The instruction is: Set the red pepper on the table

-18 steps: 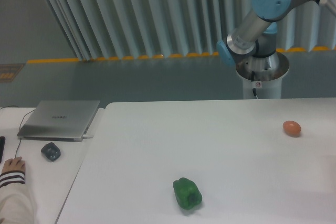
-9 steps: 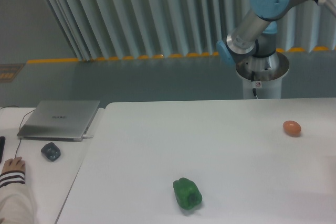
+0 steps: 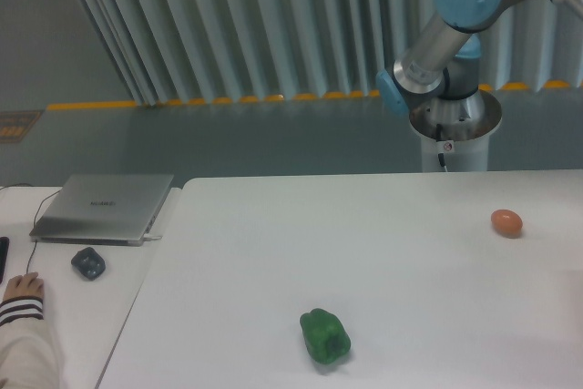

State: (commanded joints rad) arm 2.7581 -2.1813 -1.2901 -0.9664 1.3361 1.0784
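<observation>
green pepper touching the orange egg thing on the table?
Apart. The fixed camera shows the green pepper near the front edge and the orange egg-shaped thing far to its right, bare white table between them.

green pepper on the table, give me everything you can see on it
The green pepper is a glossy, lumpy bell pepper, uniformly dark green, apparently plastic or waxy. It lies on its side near the front edge of the white table, with a darker recess, likely the stem end, facing the camera and slightly right. It looks intact. Only the tabletop touches it; a soft shadow sits beneath. The orange egg lies far off to the right rear.
</observation>
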